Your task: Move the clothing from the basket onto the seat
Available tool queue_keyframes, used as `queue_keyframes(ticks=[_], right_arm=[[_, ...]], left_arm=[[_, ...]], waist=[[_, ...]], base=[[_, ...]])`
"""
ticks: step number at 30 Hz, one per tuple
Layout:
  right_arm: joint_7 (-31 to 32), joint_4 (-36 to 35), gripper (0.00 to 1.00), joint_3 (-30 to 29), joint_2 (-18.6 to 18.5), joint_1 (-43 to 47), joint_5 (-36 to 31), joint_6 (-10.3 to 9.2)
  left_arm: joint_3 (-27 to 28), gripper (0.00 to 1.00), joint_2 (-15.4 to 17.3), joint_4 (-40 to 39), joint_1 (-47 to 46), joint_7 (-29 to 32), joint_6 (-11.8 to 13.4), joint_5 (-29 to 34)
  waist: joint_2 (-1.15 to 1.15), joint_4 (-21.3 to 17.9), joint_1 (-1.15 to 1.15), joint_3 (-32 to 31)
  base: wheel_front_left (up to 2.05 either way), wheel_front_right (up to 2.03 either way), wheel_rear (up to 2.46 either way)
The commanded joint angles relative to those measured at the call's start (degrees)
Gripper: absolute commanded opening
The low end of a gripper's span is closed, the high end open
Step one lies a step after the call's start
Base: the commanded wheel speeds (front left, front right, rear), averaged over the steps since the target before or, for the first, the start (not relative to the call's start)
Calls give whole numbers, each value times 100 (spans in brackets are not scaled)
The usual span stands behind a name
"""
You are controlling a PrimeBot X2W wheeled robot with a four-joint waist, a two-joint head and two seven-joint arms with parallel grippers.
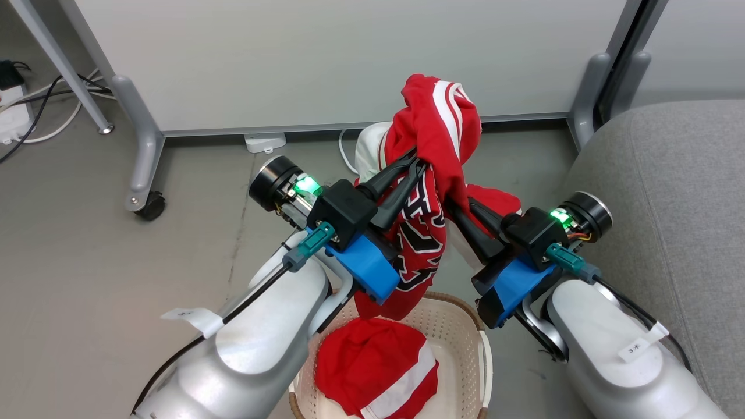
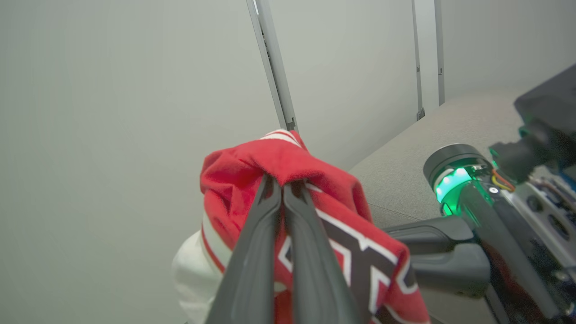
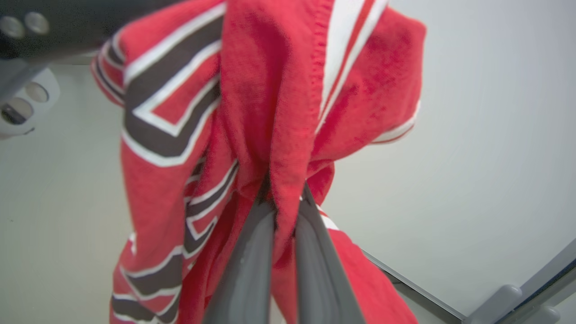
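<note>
— Can any writing be read?
— Black-and-white lettering [image 1: 422, 233] is seen on the red jersey [image 1: 433, 134], crumpled; perhaps numerals; the cloth is pinched by the left gripper [image 2: 283, 182] and the right gripper [image 3: 285, 195] alike.
— The basket [image 1: 460, 337]?
— Below both grippers; a second red garment [image 1: 372, 364] is held inside; the seat [image 1: 669, 203] lies right of the right gripper.

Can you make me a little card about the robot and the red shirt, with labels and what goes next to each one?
left claw: shut, pinching a top fold of the jersey
right claw: shut on the jersey too, gripping another fold
jersey: red with white stripes and black-and-white lettering, held up in the air over the basket
basket: cream with a brown rim, standing on the grey floor
in the basket: another red garment with a white stripe
seat: light grey, on the robot's right, beside the basket
</note>
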Motion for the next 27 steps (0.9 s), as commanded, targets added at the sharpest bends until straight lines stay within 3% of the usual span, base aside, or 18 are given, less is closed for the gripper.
queue_keyframes(ticks=[1,7,8,9,27], right_arm=[[-20,-35,0,3,-13,55,28,3],[-20,-64,0,12,-22,59,41,3],[-20,-68,0,12,-24,60,44,3],[-20,-72,0,10,-26,62,47,3],[-21,-229,0,-522,-68,306,79,3]], left_arm=[[11,0,12,11,30,-30,-3,-14],[31,0,2,29,27,-30,-5,-14],[38,42,-3,37,32,-30,-5,-14],[45,100,-5,48,36,-30,0,-7],[151,100,21,39,143,-24,53,120]], waist=[[0,2,0,3],[0,13,0,6],[0,15,0,7],[0,16,0,7],[0,-75,0,121]], base=[[0,0,0],[0,0,0],[0,0,0],[0,0,0],[0,0,0]])
